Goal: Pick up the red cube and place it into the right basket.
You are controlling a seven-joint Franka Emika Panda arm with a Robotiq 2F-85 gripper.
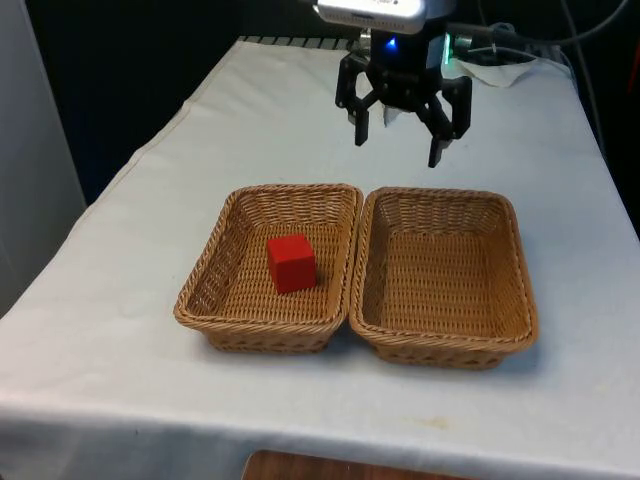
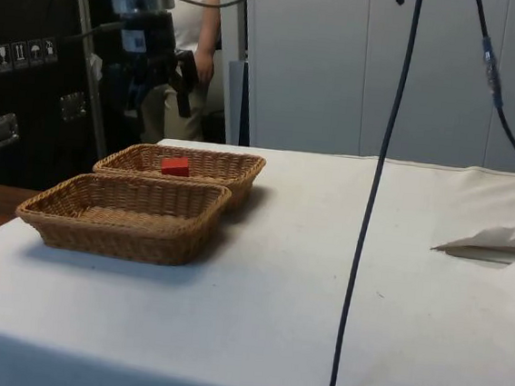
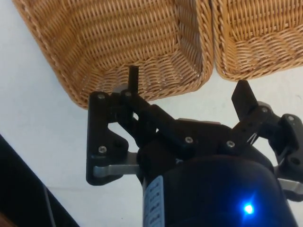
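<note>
Red cube in the wicker basket on the front view's left, touching the neighbouring basket on white-clothed bench. Pincer above both, fingers spread wide, holding nothing.

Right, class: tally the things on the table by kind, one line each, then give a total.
Wicker baskets: 2, the basket holding the cube and the empty basket
Red cube: 1
Crumpled paper: 1
Total: 4
</note>
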